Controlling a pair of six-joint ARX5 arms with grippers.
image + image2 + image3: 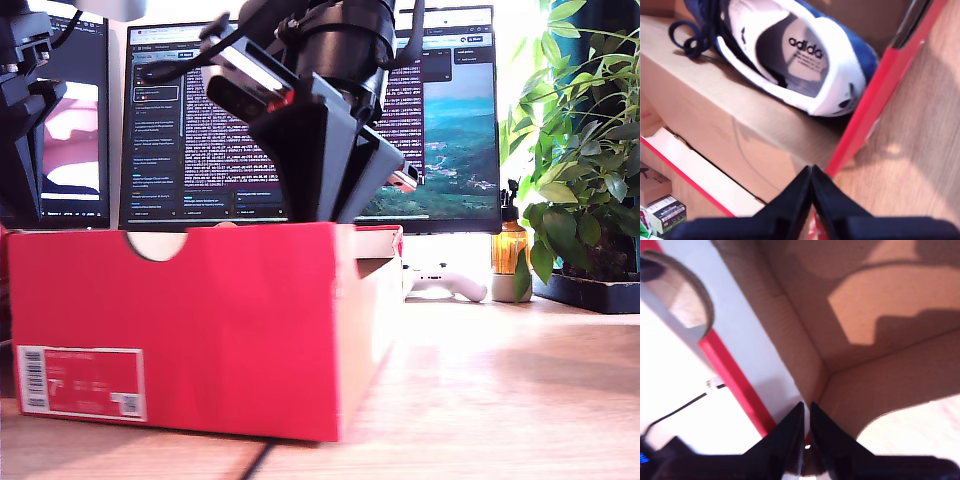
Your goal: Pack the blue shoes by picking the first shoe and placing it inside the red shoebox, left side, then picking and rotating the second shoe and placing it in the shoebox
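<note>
On the wooden table (pixel 520 390) stands the red shoebox (pixel 200 330), its half-round notch in the top edge and its white label low toward the exterior view's left. An arm (pixel 310 110) reaches down behind the box's top edge in that view; the wrist views do not settle which arm it is. Behind it glows a monitor (pixel 440 120), with a leafy plant (pixel 580 150) at the exterior view's right.

Just beyond my first gripper (pixel 811 172), whose jaws are pressed together on nothing, one blue shoe (pixel 805 55) lies inside the box on the brown cardboard floor, its white lining and printed insole facing the camera and its dark laces trailing. The box's red wall runs right beside the fingertips, with bare table past it.

My second gripper (pixel 806 410) likewise has its jaws closed and empty, hovering above an inner corner of the box, the notch nearby. No second shoe shows in any view.
</note>
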